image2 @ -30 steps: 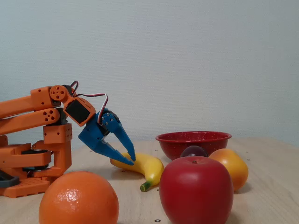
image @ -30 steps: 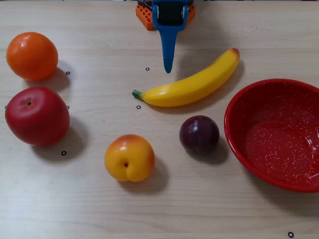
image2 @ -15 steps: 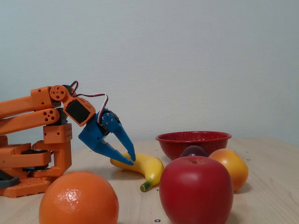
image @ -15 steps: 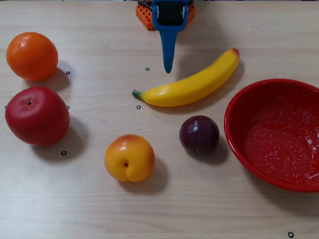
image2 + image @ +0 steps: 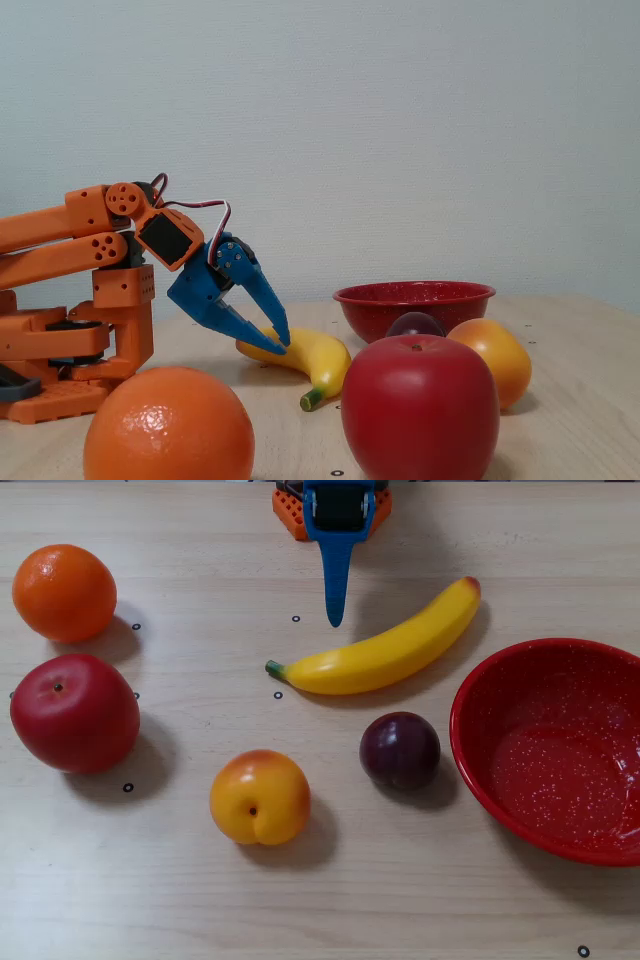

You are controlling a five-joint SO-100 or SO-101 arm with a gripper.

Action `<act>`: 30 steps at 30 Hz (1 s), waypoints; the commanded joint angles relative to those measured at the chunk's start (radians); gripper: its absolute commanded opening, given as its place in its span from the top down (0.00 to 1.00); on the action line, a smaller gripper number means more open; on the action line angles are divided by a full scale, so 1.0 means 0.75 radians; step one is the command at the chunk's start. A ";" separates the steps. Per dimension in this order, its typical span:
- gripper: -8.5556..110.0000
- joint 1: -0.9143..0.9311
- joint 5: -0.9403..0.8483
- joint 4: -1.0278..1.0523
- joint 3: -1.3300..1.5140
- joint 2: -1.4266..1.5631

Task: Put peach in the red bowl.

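The peach [image 5: 260, 797], yellow-orange with a red blush and a dark stem dimple, lies on the table at lower centre of a fixed view. In the other fixed view it [image 5: 497, 358] peeks out behind the apple. The red bowl [image 5: 500, 705] stands empty at the right edge, and it also shows in the side fixed view [image 5: 415, 305]. My blue gripper [image 5: 335, 618] is shut and empty, pointing down at the table near the banana's middle, well away from the peach. From the side, its tips [image 5: 282, 343] meet just above the banana.
A yellow banana [image 5: 380, 655] lies between the gripper and the bowl. A dark plum [image 5: 400, 750] sits next to the bowl's left rim. A red apple [image 5: 75, 713] and an orange [image 5: 64, 592] sit at the left. The orange arm base [image 5: 60, 340] stands at the table's far edge.
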 commanded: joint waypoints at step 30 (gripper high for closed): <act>0.93 0.315 -0.421 0.542 -1.258 -0.779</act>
